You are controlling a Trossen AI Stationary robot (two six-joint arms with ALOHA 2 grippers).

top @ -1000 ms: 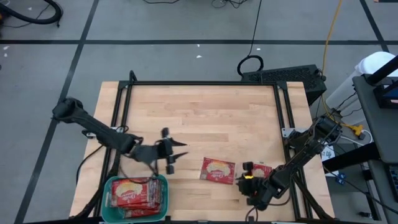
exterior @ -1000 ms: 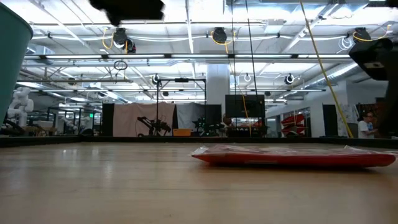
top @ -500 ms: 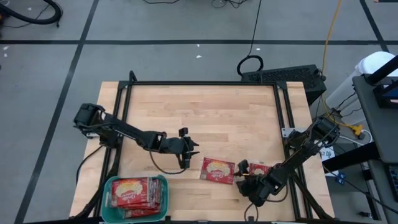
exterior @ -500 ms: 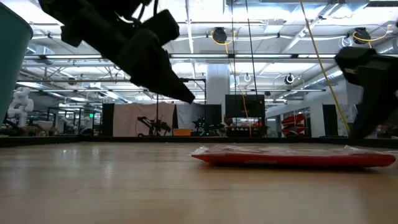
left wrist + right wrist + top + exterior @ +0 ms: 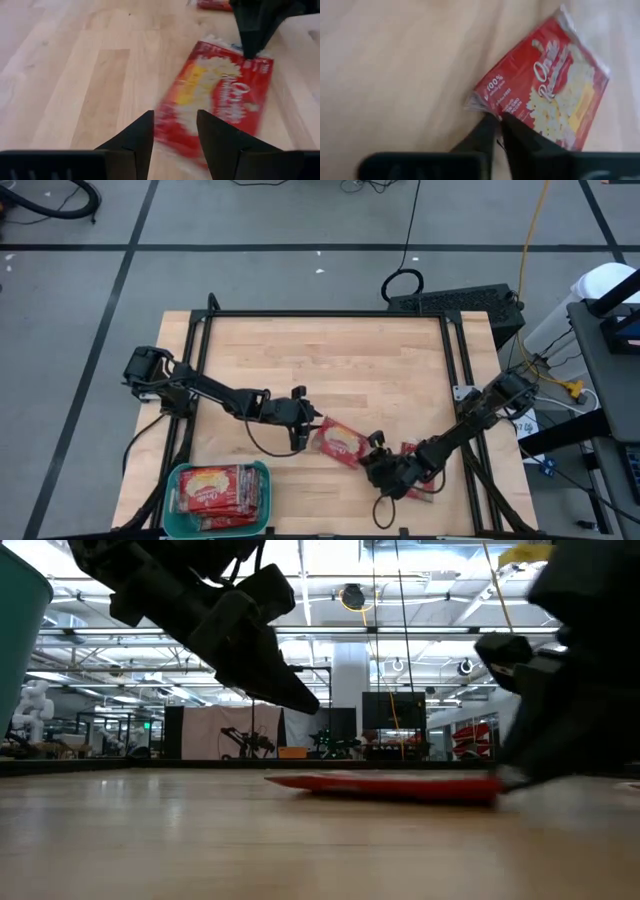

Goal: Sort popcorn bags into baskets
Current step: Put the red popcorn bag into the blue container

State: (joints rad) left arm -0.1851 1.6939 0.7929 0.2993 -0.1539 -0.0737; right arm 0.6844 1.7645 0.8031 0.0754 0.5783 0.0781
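Note:
A red popcorn bag (image 5: 338, 442) lies flat and askew on the wooden table, between my two grippers. My left gripper (image 5: 306, 430) hangs open just above its left end; in the left wrist view the fingers (image 5: 145, 135) stand on either side of the bag's near end (image 5: 175, 137) without touching it. My right gripper (image 5: 372, 452) is shut at the bag's opposite end. A second popcorn bag (image 5: 420, 472) lies partly under the right arm. The teal basket (image 5: 175, 480) at the near left holds more red bags (image 5: 215, 490). My right gripper's fingertips (image 5: 492, 120) meet on the bag's short edge (image 5: 482, 105), close to a corner, and seem to pinch it at their very ends. They slant down onto it from the table's near right. The bag lies flat on the table.
A dark metal frame (image 5: 320, 315) runs along the table's far, left and right edges. Bare wood stretches across the far half of the table. In the low view the basket's wall (image 5: 20, 640) rises at the left edge.
My left gripper has swung from near the basket down and toward the table's right, stopping over the bag's left end. My right gripper has moved toward the table's left onto the bag. The bag has slid left and turned askew.

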